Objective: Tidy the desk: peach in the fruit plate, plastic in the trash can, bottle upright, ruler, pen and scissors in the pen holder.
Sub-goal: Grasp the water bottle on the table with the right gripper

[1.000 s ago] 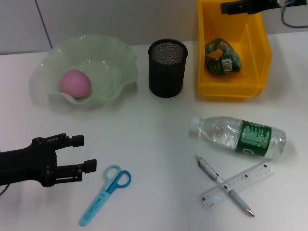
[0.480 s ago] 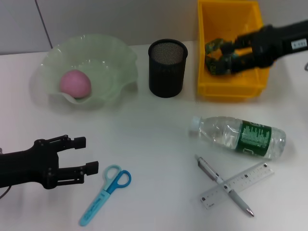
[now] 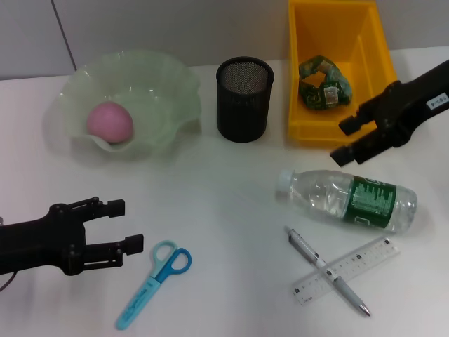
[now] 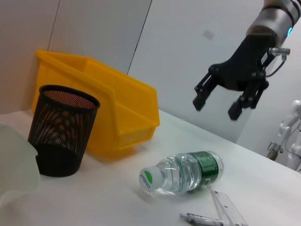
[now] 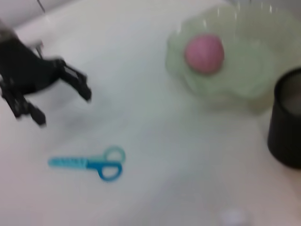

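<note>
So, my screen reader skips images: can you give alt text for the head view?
The right gripper, open, hovers above a lying water bottle near the yellow bin. The left gripper, open, sits beside blue scissors; a pen crosses a ruler.

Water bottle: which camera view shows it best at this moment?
The head view: the water bottle lies on its side, seen whole from cap to base, below the open right gripper. The left wrist view shows it cap-first and foreshortened. The right wrist view misses it.

Black two-fingered tools, white label.
</note>
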Controlling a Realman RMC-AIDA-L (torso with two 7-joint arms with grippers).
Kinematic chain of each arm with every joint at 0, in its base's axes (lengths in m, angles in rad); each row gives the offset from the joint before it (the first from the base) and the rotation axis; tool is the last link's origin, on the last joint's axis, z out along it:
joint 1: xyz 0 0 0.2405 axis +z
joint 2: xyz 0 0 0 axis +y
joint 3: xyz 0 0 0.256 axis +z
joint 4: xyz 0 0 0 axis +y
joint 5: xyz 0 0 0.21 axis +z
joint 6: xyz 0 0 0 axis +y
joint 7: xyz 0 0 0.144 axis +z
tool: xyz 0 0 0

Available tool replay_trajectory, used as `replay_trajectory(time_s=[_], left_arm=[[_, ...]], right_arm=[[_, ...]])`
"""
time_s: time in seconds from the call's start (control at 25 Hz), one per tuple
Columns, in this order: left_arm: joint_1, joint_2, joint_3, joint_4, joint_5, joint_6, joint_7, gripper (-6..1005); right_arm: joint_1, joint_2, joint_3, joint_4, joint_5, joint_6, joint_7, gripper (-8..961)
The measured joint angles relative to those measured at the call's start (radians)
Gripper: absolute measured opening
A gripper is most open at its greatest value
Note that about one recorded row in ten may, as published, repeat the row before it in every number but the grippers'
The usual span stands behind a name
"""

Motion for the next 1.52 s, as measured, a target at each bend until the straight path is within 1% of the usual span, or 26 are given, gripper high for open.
replay_trajectory(time_s=[0.08, 0.28, 0.32, 0.36, 0.6, 0.72, 0.88, 1.2, 1.52], left_arm=[[0.000, -0.001, -0.002, 0.000, -0.001, -0.001, 0.000, 860], [0.000, -0.001, -0.015, -0.002, -0.001, -0.003, -0.001, 860], [0.000, -0.001, -0.015, -0.002, -0.001, -0.003, -0.001, 860], [0.000, -0.001, -0.022, -0.002, -0.001, -0.002, -0.002, 860], [0.001, -0.001, -0.036, -0.001, -0.001, 0.000, -0.002, 860], [0.000, -0.001, -0.036, 0.000, -0.001, -0.001, -0.003, 860], [-0.001, 0.000, -0.040, 0.000, -0.001, -0.002, -0.003, 860], [-0.007, 0.003, -0.049, 0.000, -0.001, 0.000, -0.004, 860], [-0.008, 0.006, -0.049, 0.000, -0.001, -0.001, -0.005, 859]], right_arm=[[0.017, 0.004, -0.015, -0.001, -0.052, -0.002, 0.006, 733], [0.052, 0.022, -0.079, 0.001, -0.166, 0.011, 0.012, 734], [0.058, 0.029, -0.091, 0.004, -0.190, 0.021, 0.012, 734], [0.064, 0.036, -0.103, 0.006, -0.215, 0.033, 0.013, 734], [0.075, 0.111, -0.157, 0.010, -0.372, 0.110, 0.007, 735], [0.075, 0.130, -0.191, 0.020, -0.415, 0.137, 0.008, 735], [0.080, 0.133, -0.216, 0.049, -0.430, 0.154, 0.015, 736], [0.093, 0.141, -0.218, 0.097, -0.477, 0.194, 0.017, 737], [0.102, 0.143, -0.232, 0.150, -0.487, 0.227, 0.018, 738]])
